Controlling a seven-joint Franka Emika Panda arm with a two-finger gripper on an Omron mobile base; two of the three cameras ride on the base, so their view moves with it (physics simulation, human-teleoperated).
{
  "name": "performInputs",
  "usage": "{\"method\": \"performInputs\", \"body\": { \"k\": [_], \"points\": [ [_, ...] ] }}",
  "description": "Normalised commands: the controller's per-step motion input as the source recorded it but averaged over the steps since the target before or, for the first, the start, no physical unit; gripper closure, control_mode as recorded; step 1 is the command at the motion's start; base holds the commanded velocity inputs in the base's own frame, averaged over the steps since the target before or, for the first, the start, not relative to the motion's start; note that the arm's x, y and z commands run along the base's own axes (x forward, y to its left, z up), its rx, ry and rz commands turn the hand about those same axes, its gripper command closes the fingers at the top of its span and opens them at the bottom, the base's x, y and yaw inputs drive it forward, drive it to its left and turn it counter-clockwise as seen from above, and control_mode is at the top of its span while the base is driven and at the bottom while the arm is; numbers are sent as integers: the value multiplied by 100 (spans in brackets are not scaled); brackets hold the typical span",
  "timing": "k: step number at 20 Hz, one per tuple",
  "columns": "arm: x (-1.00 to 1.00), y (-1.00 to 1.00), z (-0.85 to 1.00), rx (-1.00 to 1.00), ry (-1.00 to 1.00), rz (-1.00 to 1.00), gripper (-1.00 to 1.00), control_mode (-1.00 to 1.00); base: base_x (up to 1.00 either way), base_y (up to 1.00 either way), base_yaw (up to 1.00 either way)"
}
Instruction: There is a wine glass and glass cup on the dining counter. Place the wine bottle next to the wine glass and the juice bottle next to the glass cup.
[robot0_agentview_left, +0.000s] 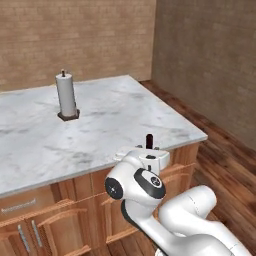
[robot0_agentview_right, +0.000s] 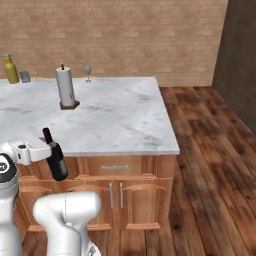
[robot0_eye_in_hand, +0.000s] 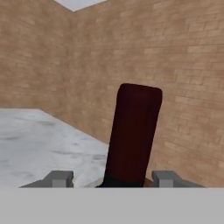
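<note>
My gripper (robot0_agentview_right: 51, 151) is shut on the wine bottle (robot0_agentview_right: 56, 161), a dark bottle with a dark red cap, held slightly tilted just off the near edge of the dining counter (robot0_agentview_right: 125, 117). In the hand view its red cap (robot0_eye_in_hand: 133, 131) rises between my fingertips (robot0_eye_in_hand: 59, 178). From the left base view the cap (robot0_agentview_left: 149, 139) pokes up above my gripper (robot0_agentview_left: 149, 153). At the counter's far left corner stand the yellow juice bottle (robot0_agentview_right: 10, 69) and, right beside it, the grey glass cup (robot0_agentview_right: 25, 76). The wine glass (robot0_agentview_right: 87, 70) stands at the far edge, apart from them.
A paper towel roll (robot0_agentview_right: 66, 87) on a dark holder stands on the marble between me and the wine glass. It also shows in the left base view (robot0_agentview_left: 66, 95). Brick walls close the room behind, and wooden floor lies to the counter's right.
</note>
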Motion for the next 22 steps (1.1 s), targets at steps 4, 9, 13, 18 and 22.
{"method": "performInputs", "body": {
  "k": [4, 9, 13, 18, 22],
  "points": [
    [0, 0, 0, 0, 0, 0, 100, 100, 46, -56, 16],
    [0, 0, 0, 0, 0, 0, 100, 100, 41, -55, 18],
    [0, 0, 0, 0, 0, 0, 100, 100, 37, -58, 15],
    [0, 0, 0, 0, 0, 0, 100, 100, 31, -60, 16],
    [0, 0, 0, 0, 0, 0, 100, 100, 30, -59, 17]
  ]
}}
